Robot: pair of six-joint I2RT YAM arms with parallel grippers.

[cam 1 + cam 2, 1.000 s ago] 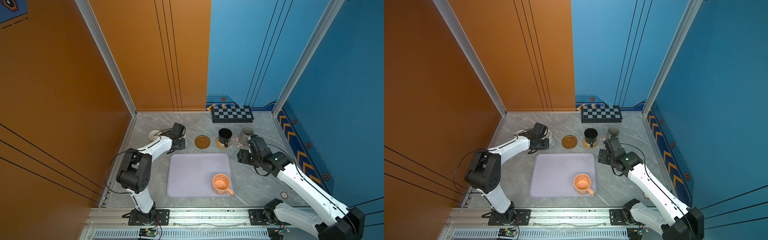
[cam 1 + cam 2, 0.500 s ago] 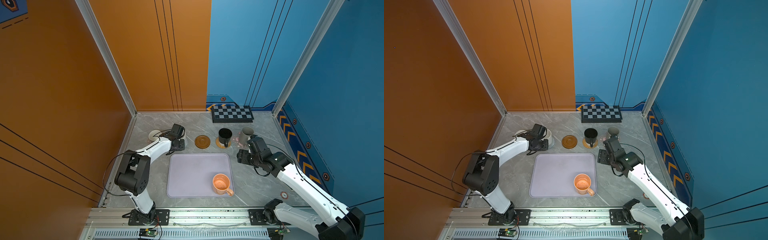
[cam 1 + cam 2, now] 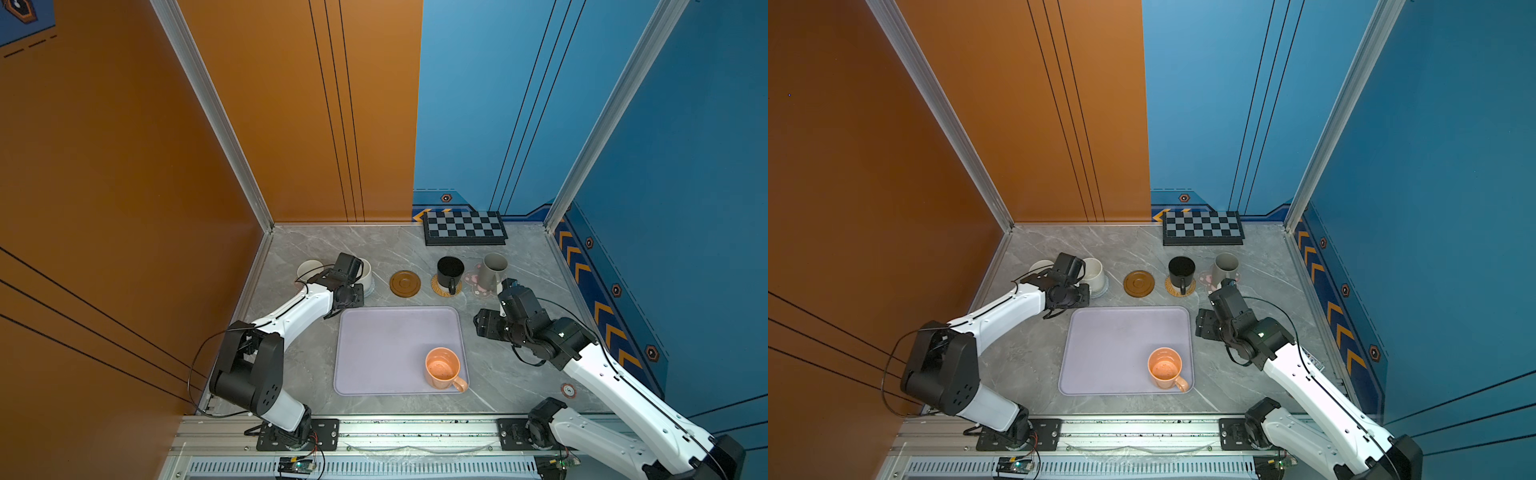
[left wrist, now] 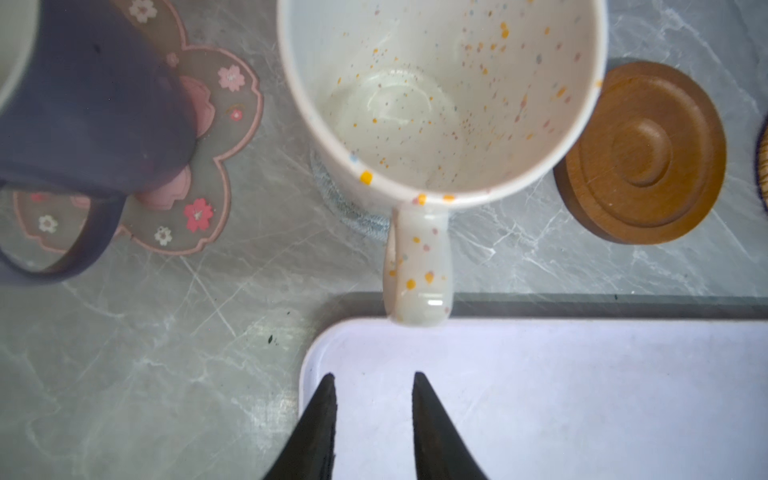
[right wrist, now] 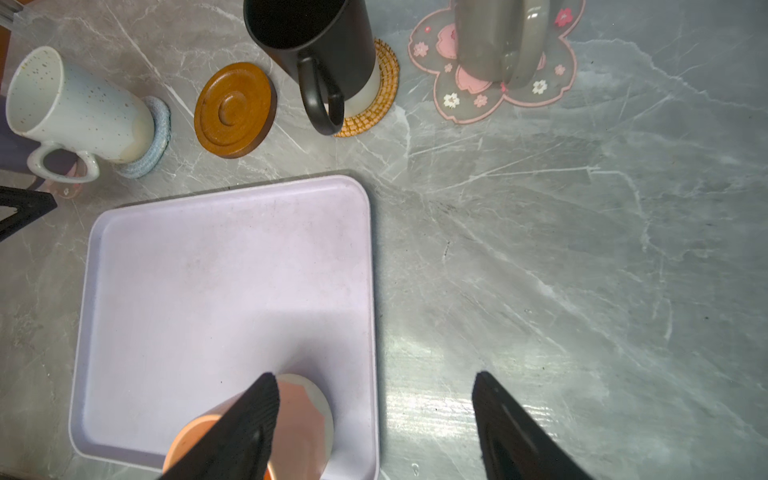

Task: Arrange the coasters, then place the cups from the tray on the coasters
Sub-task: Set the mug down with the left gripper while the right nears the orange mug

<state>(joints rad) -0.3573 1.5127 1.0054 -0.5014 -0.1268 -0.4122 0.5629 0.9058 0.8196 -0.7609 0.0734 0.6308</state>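
Left gripper (image 4: pixel 374 374) withdrawn from white speckled mug (image 4: pixel 440 104) beyond the lavender tray (image 4: pixel 582 395); jaws narrowly parted, empty.
Orange mug (image 3: pixel 442 368) is left on the tray, wooden coaster (image 3: pixel 404 283) beyond it is vacant; right gripper (image 5: pixel 375 374) is held wide, empty.

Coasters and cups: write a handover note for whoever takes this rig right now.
Left gripper: open, empty, just short of the white speckled cup's handle.
Right gripper: open, empty, clear of the cups.
Done: lavender cup on pink flower coaster; white speckled cup on spiral coaster; black cup on rattan coaster; grey cup on other flower coaster.
Left: orange cup, alone on the tray, goes on the bare wooden coaster.
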